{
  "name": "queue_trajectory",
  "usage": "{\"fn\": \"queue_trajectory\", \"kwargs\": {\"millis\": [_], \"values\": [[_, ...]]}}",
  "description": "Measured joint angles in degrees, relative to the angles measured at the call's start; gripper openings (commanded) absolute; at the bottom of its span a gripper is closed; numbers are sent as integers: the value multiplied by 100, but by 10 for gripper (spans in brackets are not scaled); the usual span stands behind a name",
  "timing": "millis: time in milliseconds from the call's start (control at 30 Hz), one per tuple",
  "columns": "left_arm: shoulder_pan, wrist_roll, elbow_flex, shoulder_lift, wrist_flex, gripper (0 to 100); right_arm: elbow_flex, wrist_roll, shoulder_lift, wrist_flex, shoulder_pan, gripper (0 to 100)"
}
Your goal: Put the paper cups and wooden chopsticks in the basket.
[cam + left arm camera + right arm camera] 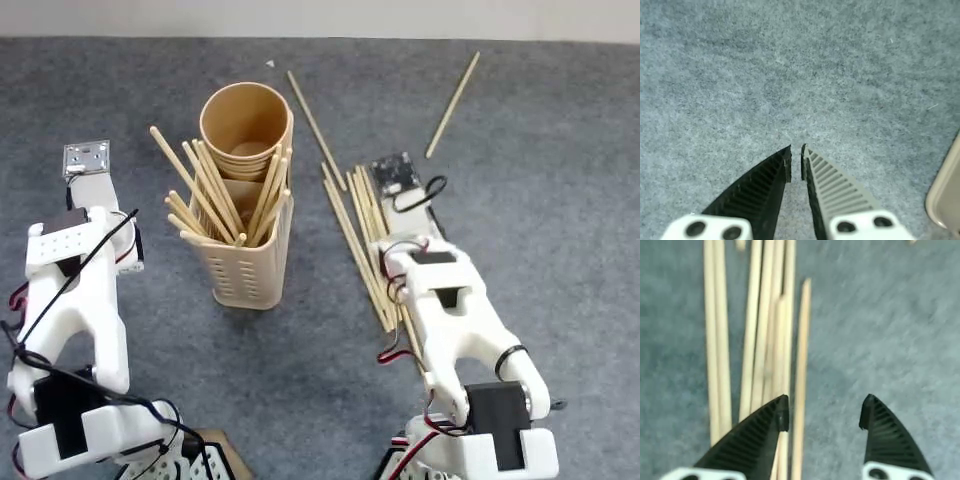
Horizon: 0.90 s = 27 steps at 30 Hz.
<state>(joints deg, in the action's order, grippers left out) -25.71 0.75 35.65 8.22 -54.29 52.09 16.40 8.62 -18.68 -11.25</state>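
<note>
Spreading under everything was a grey carpeted bench, with the white left arm and white right arm stretched out along either side. Between them, nearer the left arm, a tall cream perforated plastic basket stood upright. A nested stack of brown paper cups sat in its far end, mouth up, and a bunch of pale wooden chopsticks leaned in the near end, fanning out above the rim. A loose bundle of chopsticks lay flat on the bench just beside the basket, running under the front of the right arm. Two single sticks lay farther off, one just beyond the bundle and another well apart near the far edge. The right end effector hung over the loose bundle with its fingers spread wide and nothing between them. The left end effector hung over bare carpet, its fingers drawn almost together and holding nothing.
</note>
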Motion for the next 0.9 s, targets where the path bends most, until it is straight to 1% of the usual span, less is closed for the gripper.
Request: {"fn": "queue_trajectory", "kwargs": {"millis": [133,267,333,400,467,500,567,633,800,833,900], "values": [[0,0,0,0,0,74,53,220,-246,0,-26,237],[0,0,0,0,0,74,-35,246,-624,35,26,237],[0,0,0,0,0,74,-211,246,-756,-105,9,233],[0,0,0,0,0,74,-404,246,-897,-299,9,171],[0,0,0,0,0,74,-571,246,-1002,-378,9,46],[0,0,0,0,0,74,-615,246,-1037,-387,9,0],[0,0,0,0,0,74,-668,246,-1090,-422,9,19],[0,0,0,0,0,74,-677,255,-1125,-422,0,2],[0,0,0,0,0,74,-703,255,-1125,-422,9,5],[0,0,0,0,0,74,-721,202,-1134,-422,35,5],[0,0,0,0,0,74,-712,-149,-870,-422,132,5]]}}
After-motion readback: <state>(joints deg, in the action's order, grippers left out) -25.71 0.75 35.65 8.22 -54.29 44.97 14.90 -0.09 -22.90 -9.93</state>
